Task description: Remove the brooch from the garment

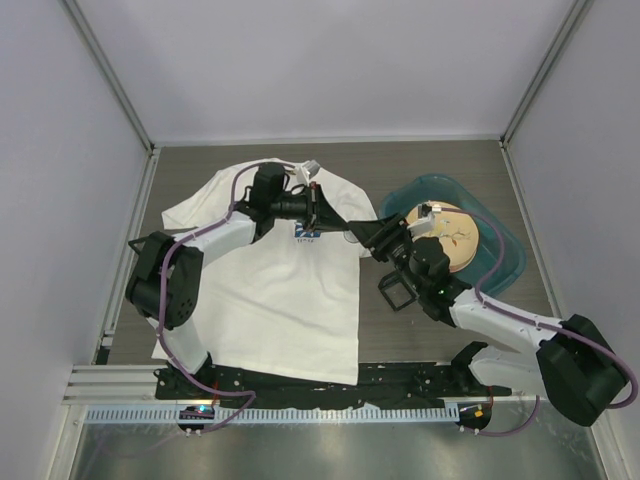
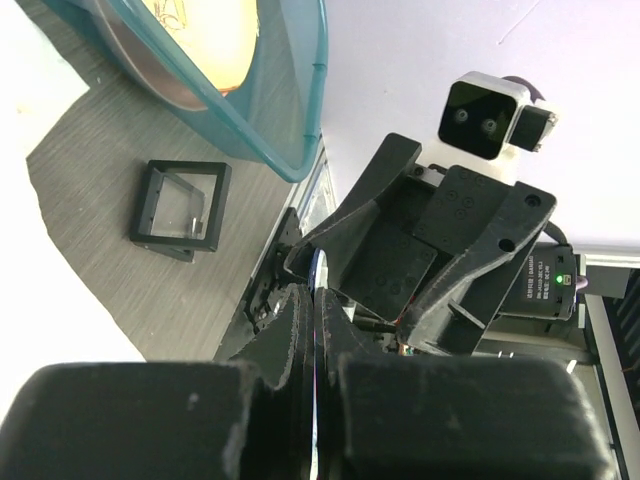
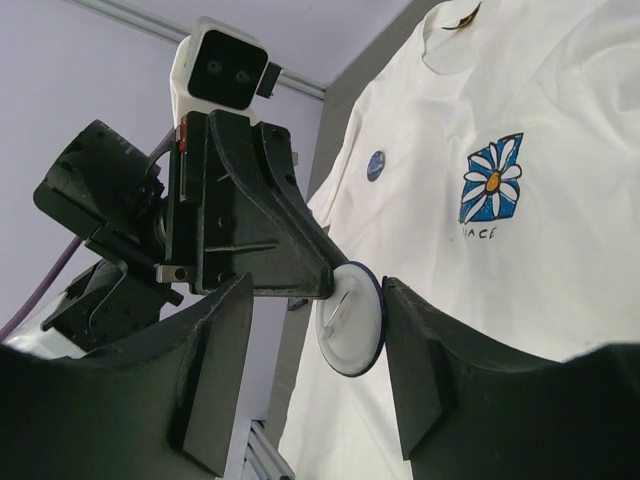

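The white T-shirt garment (image 1: 270, 290) lies flat, with its blue-and-white flower print (image 3: 492, 178) on the chest. My left gripper (image 2: 316, 300) is shut on a brooch (image 3: 352, 320), a round badge with a white back, a pin clasp and a dark-blue rim, held edge-on above the shirt. My right gripper (image 3: 318, 290) is open, one finger on each side of the badge, and the right-hand finger (image 3: 440, 360) sits very near its rim. Another small dark-blue round pin (image 3: 376, 164) sits on the shirt left of the print.
A teal tub (image 1: 505, 245) holding a round wooden piece (image 1: 455, 235) stands right of the shirt. A small black square box (image 2: 180, 210) rests on the table between shirt and tub. Enclosure walls stand on the left, right and far sides.
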Motion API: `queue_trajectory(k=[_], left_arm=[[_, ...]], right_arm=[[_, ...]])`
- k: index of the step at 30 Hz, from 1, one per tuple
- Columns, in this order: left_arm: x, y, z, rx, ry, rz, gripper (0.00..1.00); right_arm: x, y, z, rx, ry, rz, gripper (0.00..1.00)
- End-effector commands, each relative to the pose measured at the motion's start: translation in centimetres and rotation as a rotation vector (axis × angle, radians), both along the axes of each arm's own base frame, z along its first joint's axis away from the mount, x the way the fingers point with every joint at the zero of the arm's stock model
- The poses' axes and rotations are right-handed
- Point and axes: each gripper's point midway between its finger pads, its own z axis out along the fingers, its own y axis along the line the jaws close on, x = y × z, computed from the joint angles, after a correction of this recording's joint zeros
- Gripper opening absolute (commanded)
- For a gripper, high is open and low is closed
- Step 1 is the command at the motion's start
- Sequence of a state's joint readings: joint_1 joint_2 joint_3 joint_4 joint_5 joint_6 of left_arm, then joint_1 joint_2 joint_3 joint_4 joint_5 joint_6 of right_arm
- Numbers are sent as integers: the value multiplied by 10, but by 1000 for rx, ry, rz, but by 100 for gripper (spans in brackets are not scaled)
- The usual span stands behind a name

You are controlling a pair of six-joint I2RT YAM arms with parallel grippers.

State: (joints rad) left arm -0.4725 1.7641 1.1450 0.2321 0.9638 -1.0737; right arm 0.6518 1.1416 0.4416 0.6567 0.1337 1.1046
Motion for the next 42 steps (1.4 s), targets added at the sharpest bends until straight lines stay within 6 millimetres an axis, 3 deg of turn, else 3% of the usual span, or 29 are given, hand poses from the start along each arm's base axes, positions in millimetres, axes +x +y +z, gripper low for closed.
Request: queue_trajectory(k=[1, 6, 10, 13, 17, 23, 31, 37, 40, 41, 42], left_arm=[[-5, -1, 25, -40, -55, -36, 0], [-7, -2, 31, -56, -54, -43, 0], [-7, -2, 34, -69, -55, -42, 0], [-9, -2, 37, -80, -60, -45, 0], [-10, -2, 41, -88, -65, -46, 0], [-11, -2, 45, -101, -69, -49, 0], [-17, -7, 44, -103, -70, -67, 0], [-16, -10, 34, -91, -43, -70, 0], [-16, -10, 34, -91, -48, -70, 0], [-17, -11, 33, -89, -45, -76, 0], [-17, -11, 33, -87, -45, -78, 0]], right_arm=[[-6, -10, 7, -67, -46, 5, 61], [-17, -14, 5, -76, -72, 61, 57], [-21, -18, 15, -52, -107, 63, 44], [-22, -17, 18, -49, -114, 66, 40], [-21, -17, 20, -40, -114, 64, 41], [-21, -20, 4, -43, -56, 47, 44], [-23, -16, 10, -4, -85, 67, 38], [-25, -14, 15, 21, -101, 88, 27], [-24, -14, 17, 16, -110, 94, 16], [-24, -15, 13, -1, -95, 91, 3], [-22, -16, 9, -26, -84, 86, 1]])
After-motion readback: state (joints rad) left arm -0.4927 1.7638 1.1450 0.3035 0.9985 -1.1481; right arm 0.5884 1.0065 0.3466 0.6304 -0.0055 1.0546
